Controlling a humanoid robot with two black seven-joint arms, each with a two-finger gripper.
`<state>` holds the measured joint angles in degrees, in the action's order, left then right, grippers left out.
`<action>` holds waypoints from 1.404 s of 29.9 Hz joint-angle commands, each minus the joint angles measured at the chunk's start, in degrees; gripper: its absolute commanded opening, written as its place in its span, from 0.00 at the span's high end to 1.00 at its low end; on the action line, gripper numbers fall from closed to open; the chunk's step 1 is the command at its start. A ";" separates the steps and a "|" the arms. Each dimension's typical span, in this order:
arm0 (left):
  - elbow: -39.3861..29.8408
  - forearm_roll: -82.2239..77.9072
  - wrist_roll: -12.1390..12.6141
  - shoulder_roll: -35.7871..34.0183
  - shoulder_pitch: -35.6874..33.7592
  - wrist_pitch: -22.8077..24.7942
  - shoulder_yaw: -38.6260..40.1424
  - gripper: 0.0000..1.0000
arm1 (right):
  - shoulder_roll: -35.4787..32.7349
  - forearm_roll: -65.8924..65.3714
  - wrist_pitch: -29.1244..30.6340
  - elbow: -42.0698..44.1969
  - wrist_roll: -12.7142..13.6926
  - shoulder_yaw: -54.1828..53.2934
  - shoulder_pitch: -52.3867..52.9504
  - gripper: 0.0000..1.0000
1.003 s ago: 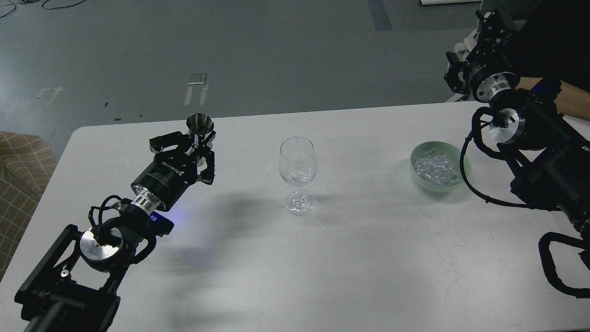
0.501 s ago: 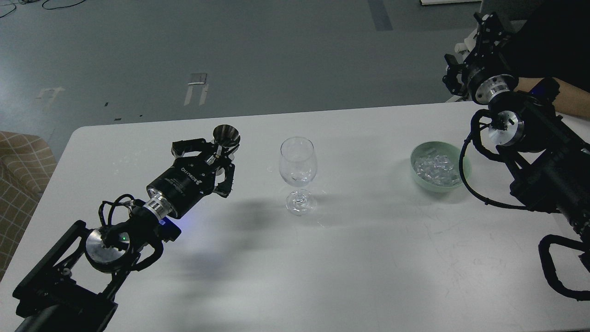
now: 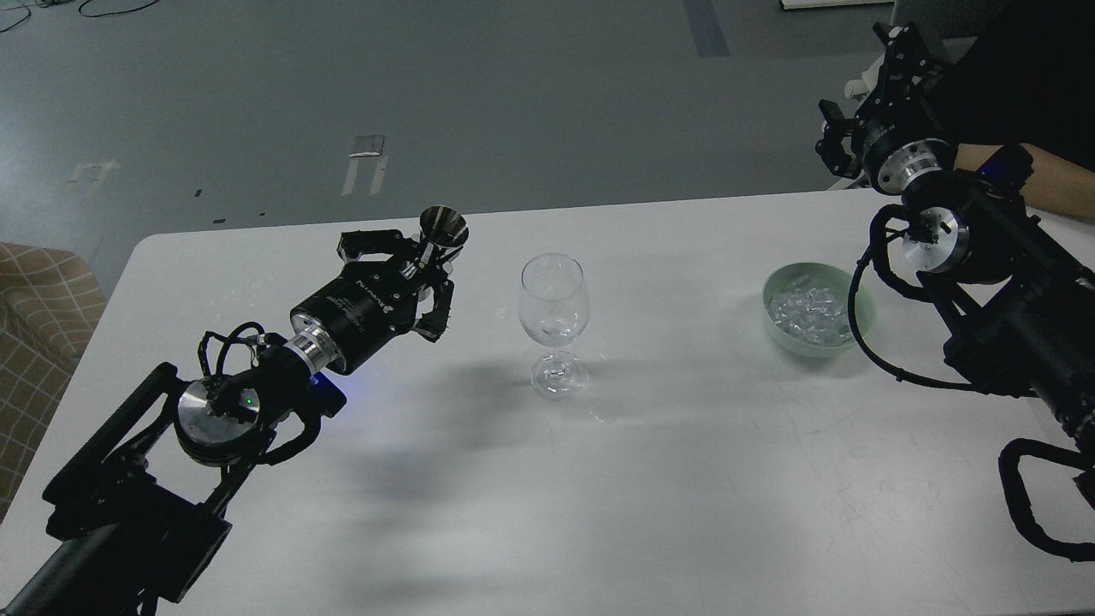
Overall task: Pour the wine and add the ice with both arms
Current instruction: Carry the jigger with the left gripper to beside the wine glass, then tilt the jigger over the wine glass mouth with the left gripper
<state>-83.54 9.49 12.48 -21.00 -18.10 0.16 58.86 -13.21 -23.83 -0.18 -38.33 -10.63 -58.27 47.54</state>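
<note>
A clear wine glass [image 3: 553, 321] stands upright mid-table; any liquid in it is hardly visible. My left gripper [image 3: 425, 267] is shut on a small steel measuring cup [image 3: 442, 228], held upright just left of the glass's rim and apart from it. A pale green bowl [image 3: 862, 320] at the right holds several clear ice cubes [image 3: 804, 310]. My right gripper [image 3: 855, 111] is raised beyond the table's far right edge, above and behind the bowl; it is open, its two fingers plainly apart.
The white table [image 3: 599, 479] stretches toward me. A person's forearm [image 3: 1048, 175] lies at the far right edge behind my right arm. A checked seat [image 3: 38, 316] stands off the table's left side.
My left gripper has carried the steel cup to the right and slightly up, closer to the wine glass. My right gripper has barely moved.
</note>
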 commanded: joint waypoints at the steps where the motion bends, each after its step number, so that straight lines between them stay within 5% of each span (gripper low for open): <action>1: 0.04 -1.49 0.00 0.17 -0.97 -0.08 -1.73 0.91 | -0.06 0.01 0.00 0.01 0.00 0.00 0.01 0.00; 42: 1.27 -11.34 3.78 0.26 -8.44 -2.62 -7.80 0.91 | 0.03 -0.08 0.00 -0.61 -0.09 -0.18 -0.61 0.00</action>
<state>-82.57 -1.84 16.24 -20.72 -25.84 -2.35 51.33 -13.25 -23.91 -0.18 -38.89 -10.63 -58.43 46.93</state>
